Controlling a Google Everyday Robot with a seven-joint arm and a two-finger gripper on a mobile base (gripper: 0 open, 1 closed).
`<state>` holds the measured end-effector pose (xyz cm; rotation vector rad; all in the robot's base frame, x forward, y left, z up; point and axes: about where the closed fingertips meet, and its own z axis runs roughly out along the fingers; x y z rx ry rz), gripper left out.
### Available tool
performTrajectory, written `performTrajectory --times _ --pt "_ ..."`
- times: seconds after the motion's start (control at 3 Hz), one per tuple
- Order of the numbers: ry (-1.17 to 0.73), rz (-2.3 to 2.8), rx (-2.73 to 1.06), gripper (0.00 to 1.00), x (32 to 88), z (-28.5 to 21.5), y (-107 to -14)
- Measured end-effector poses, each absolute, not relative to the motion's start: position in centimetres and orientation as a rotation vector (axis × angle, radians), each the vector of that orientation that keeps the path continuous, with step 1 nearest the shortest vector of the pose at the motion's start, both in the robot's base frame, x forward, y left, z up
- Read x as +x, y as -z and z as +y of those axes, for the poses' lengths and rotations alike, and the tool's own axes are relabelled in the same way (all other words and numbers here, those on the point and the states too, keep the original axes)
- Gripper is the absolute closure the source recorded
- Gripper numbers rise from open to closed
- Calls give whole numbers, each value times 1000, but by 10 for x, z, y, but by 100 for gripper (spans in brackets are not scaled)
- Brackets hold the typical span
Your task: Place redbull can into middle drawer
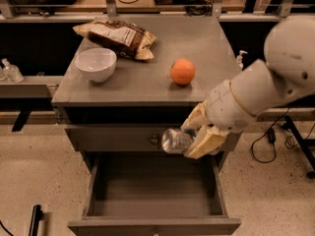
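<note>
Gripper: the gripper (198,134) hung in front of the cabinet, level with the upper drawer front and above the right half of the open drawer; its two cream fingers were pinching the can, one above it and one below.
Can: the can (174,140) lay on its side in that grip, in the air and touching no surface, with its shiny round end pointing left.
Arm: the white arm (261,90) reached in from the right and sloped down to the gripper.
Upper drawer front: the upper drawer front (113,137) stood shut right behind the can, and its knob (155,140) showed just beside the can's shiny end.
Middle drawer: the middle drawer (147,193) was pulled well out, directly below the can; its dark floor looked bare.
Cabinet top: an orange (182,71) sat near the right side, a white bowl (95,64) sat at the left, and a snack bag (115,33) lay behind the bowl, all well apart from the gripper.
Done: judging by the layout, the can was in hand and over the drawer opening, and the drawer was open to take it.
Left: the can had not yet gone in; it needed lowering to the drawer floor and releasing, and then the gripper needed lifting clear.
Progress: probably past the halfway mark, with only the placing remaining.
</note>
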<state>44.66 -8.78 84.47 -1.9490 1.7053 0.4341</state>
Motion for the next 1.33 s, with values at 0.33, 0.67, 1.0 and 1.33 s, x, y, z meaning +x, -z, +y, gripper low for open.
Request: performTrajectory --times 0.33,0.67,1.0,1.33 --pt "-674 1638 -1767 100 438 -47 -780" --pt "-766 1651 -1610 100 451 -19 -726" --pt "-776 1689 -1478 100 469 -9 -682" --pt "-759 1700 -1449 100 476 -9 -675"
